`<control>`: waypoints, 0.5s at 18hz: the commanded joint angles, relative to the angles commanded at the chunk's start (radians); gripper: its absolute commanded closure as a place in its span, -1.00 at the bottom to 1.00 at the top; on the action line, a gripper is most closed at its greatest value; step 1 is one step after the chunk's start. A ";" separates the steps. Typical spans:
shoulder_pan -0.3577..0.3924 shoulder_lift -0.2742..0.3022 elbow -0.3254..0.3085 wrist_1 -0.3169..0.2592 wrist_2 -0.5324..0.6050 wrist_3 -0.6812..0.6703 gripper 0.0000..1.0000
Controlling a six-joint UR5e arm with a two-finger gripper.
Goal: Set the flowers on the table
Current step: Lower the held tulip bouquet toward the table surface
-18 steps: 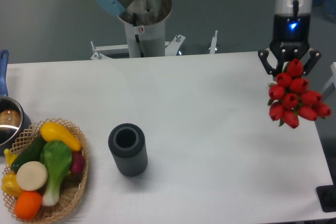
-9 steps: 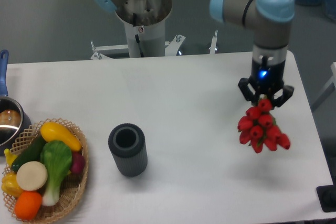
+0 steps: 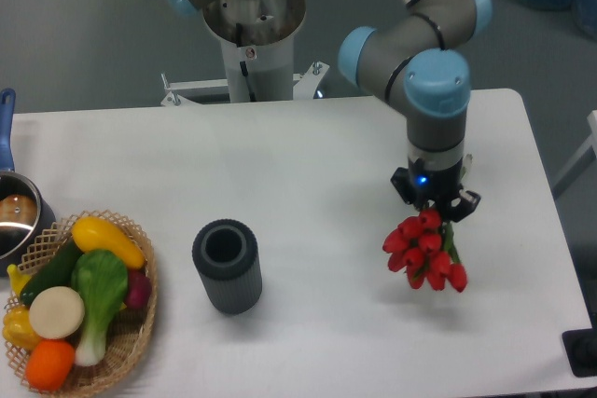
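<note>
Spreading across most of the view, the bench (image 3: 308,156) is a broad white slab with rounded corners and a smooth, matte top. Over its right half the arm (image 3: 424,53) bends down, built of grey metal tubes joined by pale blue caps. At the left edge stands a round woven basket (image 3: 131,342) of tan wicker, heaped with glossy toy vegetables (image 3: 70,300) in yellow, green, white, purple and orange. Near the middle of the bench stands a dark grey vase (image 3: 227,266), a ribbed upright cylinder with an open mouth. A shiny metal pot (image 3: 14,216) with a blue handle shows partly at the far left.

Black and two-fingered, the hand (image 3: 432,207) points straight down with a small blue light glowing just above it. Its fingers are clamped on the flowers (image 3: 424,251), which hang directly beneath it and lean slightly to the lower left, over the right part of the bench. Whether the blooms touch the surface cannot be told.

They form a tight bunch of rounded red tulip heads, with slivers of green stem showing along the right side.
</note>
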 joint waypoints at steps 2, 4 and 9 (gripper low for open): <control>-0.005 -0.015 -0.005 0.002 0.000 0.000 0.30; -0.009 -0.020 -0.006 0.000 -0.003 -0.002 0.30; -0.020 -0.038 -0.008 0.000 -0.003 -0.008 0.30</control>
